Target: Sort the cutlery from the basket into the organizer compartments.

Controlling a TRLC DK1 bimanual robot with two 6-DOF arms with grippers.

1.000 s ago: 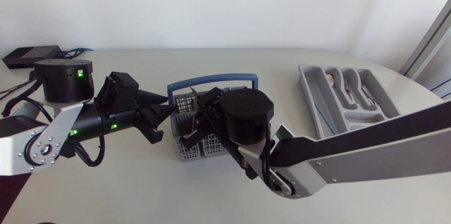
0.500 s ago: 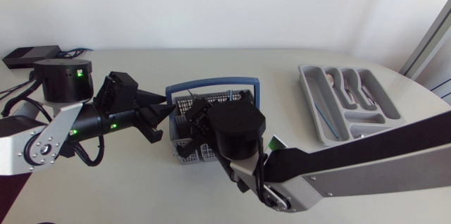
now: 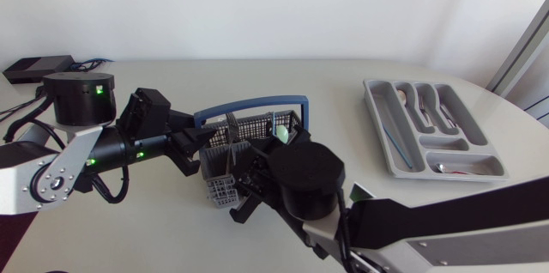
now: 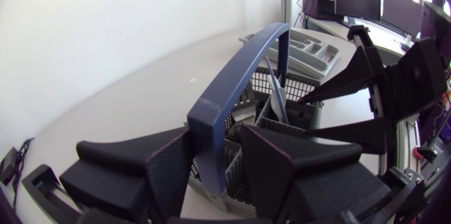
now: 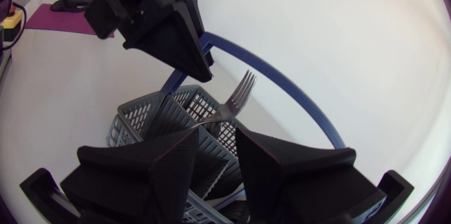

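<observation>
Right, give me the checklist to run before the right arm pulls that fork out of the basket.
1. Basket steadied: not yet. The basket handle sits between the left gripper fingers, with a gap between it and the right-hand finger.
2. Fork lined up: ok. The fork stands tines up just ahead of the right gripper.
3. Right gripper's hold on the fork: not yet.
4. Fork tines free of the basket handle arching close by them: cannot tell.
5. Drop-off free: ok. No arm is over the organizer.
</observation>
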